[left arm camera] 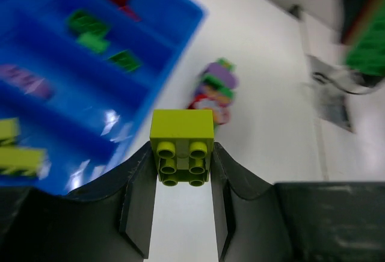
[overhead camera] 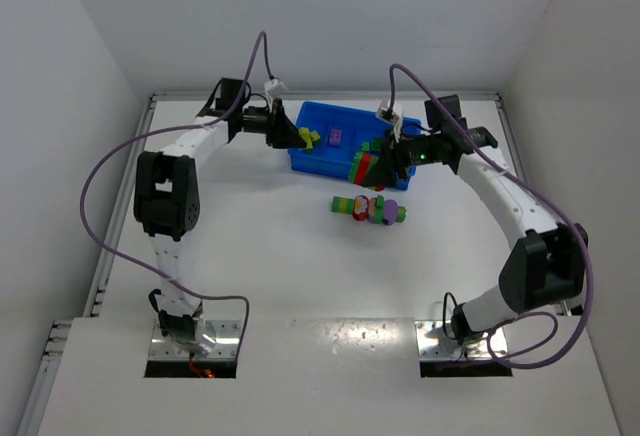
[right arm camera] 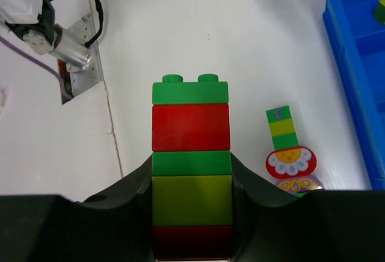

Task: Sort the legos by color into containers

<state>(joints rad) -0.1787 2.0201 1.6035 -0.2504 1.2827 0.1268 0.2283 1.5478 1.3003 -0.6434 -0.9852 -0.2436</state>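
The left gripper [left arm camera: 182, 166] is clamped on a yellow brick [left arm camera: 182, 131] at the left end of the blue tray [overhead camera: 345, 114], which sits far and centre. The right gripper [right arm camera: 191, 184] grips a green, red and yellow stick [right arm camera: 190, 127] at the tray's near right corner. Loose legos [overhead camera: 368, 208] lie just near of the tray.

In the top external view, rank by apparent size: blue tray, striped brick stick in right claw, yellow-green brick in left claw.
1. Bright-blue plastic tray.
2. Multicoloured striped plastic brick stick in the right claw.
3. Yellow-green plastic brick in the left claw, clearly smallest.
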